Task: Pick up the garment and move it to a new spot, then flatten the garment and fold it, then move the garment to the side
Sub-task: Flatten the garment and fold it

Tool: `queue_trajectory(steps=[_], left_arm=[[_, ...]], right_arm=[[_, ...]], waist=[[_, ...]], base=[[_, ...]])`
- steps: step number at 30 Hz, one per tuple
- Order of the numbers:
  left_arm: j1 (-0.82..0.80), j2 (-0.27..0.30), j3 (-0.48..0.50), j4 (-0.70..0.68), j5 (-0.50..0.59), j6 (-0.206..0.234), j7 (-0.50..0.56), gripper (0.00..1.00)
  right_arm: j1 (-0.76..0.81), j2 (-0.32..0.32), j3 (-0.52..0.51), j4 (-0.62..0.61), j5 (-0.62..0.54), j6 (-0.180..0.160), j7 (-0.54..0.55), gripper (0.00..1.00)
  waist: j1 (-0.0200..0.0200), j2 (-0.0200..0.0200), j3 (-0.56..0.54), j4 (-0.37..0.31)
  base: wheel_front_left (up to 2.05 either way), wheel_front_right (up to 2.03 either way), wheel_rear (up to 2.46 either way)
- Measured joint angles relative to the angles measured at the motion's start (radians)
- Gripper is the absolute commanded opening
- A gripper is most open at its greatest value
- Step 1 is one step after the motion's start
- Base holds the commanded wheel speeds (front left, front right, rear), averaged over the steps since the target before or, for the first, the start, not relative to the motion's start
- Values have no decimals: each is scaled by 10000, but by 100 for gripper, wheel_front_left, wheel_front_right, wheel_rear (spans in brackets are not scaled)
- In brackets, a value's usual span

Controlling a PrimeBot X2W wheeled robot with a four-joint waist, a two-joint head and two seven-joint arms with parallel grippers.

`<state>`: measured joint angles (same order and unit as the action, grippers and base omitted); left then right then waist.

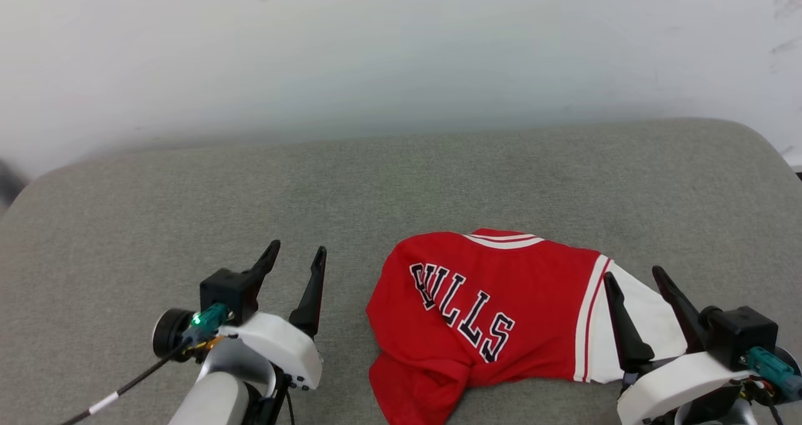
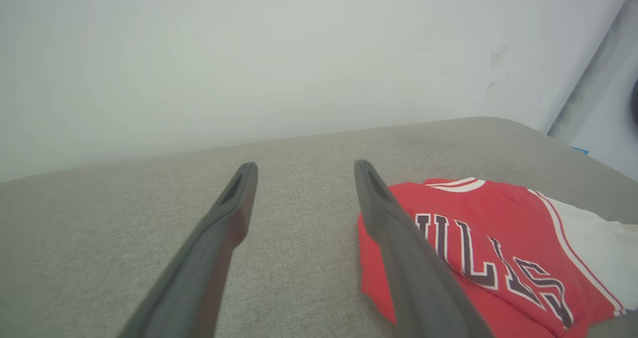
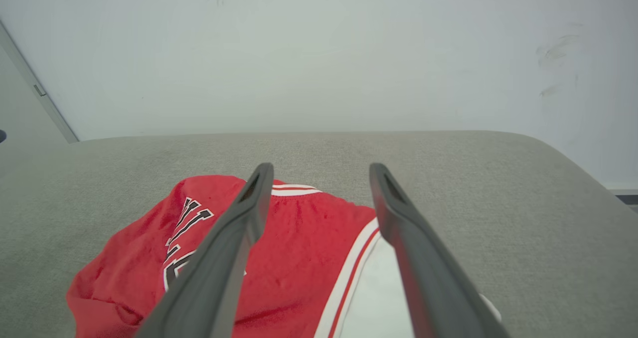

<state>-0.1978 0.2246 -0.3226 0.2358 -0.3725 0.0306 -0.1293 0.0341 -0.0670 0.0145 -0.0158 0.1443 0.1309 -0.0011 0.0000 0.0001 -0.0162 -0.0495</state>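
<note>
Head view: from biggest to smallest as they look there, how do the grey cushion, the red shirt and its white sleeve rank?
1. Grey cushion, largest.
2. Red shirt.
3. White sleeve, smallest, though the right fingers hide part of it.

We are looking at a grey woven surface (image 1: 438, 180) that is spreading wide across the head view, its far corners rounding off. A pale wall (image 1: 376, 49) is rising straight behind its far edge. Dark scuff marks (image 1: 786, 5) are showing on the wall at the upper right, and we are seeing such marks in both wrist views too. At the head view's left edge a dark blurred shape (image 1: 7, 183) is sitting just beyond the surface; we are not making out what it is. In the right wrist view a thin grey strip (image 3: 35, 86) is slanting down the wall at the left.
</note>
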Motion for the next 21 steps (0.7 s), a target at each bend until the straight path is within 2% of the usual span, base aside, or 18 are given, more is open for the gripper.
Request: queue_trajectory(steps=[5, 10, 14, 21], left_arm=[[-1216, 336, -489, 267, 2, -761, 1214, 100], [-2344, 729, -1164, 872, -347, -1404, 3189, 100], [-2879, 1131, -1854, 1465, -993, -1557, 5047, 100], [-3448, 1862, -3173, 1628, -2309, -1615, 7262, 100]], right_arm=[[53, 92, 261, -278, 58, 2, 15, 100], [-202, 121, 397, -362, 65, 0, -2, 100], [-358, 136, 424, -293, 142, 0, -119, 100], [-574, 150, 520, 25, 548, 0, -305, 100]], waist=[[-1, 0, 376, -454], [0, 0, 1015, -892], [0, 0, 1514, -1230], [1, 0, 2137, -1663]], base=[[0, 0, 0], [0, 0, 0], [0, 0, 0], [0, 0, 0]])
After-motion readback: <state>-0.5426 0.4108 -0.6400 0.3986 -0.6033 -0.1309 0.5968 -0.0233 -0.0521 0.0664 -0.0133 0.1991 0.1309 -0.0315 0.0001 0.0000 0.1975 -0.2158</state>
